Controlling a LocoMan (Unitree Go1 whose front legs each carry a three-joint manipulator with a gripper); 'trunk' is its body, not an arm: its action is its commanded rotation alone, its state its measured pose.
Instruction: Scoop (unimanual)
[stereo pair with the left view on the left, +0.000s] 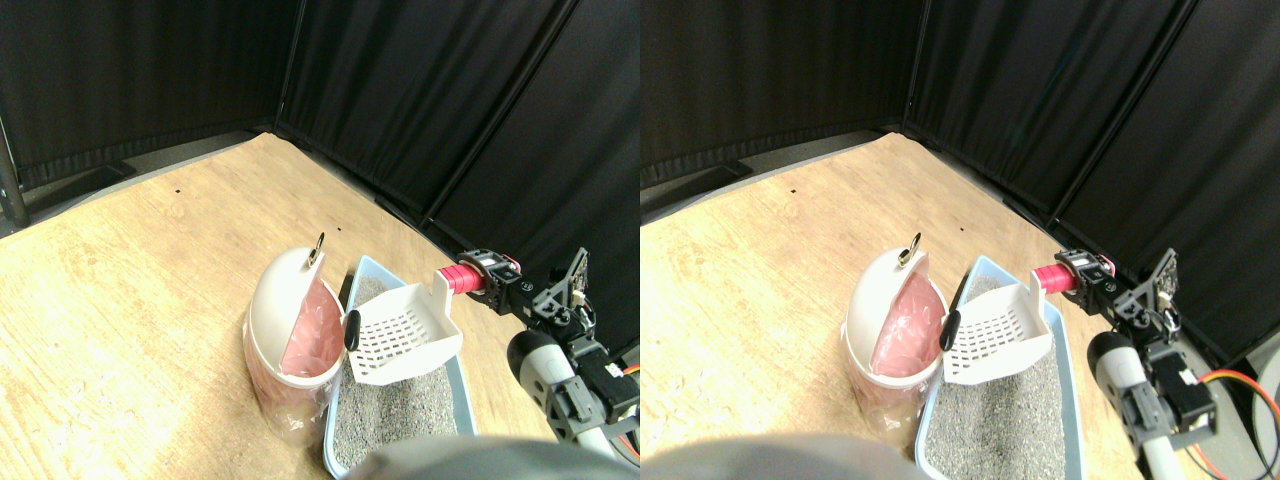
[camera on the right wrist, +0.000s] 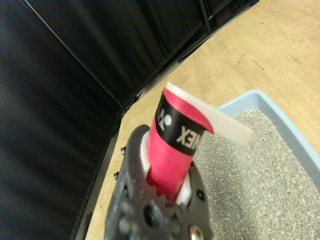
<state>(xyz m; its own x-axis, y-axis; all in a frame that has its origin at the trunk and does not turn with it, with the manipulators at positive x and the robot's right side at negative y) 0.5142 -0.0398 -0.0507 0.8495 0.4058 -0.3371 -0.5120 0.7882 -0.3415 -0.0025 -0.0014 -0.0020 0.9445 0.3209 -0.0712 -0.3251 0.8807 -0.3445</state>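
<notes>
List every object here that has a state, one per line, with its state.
Scoop: lifted over the litter, tilted toward the bin, handle in the pincer.
Bin: lid open, pink liner inside.
Litter tray: filled with grey litter.
Dark object: at the scoop's edge.

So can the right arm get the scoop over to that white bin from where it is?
Probably yes: the scoop, on the right gripper, hangs above the litter tray right beside the bin's open mouth.

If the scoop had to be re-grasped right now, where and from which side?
Take the scoop by its red wrapped handle, coming from the robot's right, away from the bin. The handle sticks out past the litter tray's far right edge, clear of the litter, and it's narrow enough for the tool. The slotted basket is too wide.
</notes>
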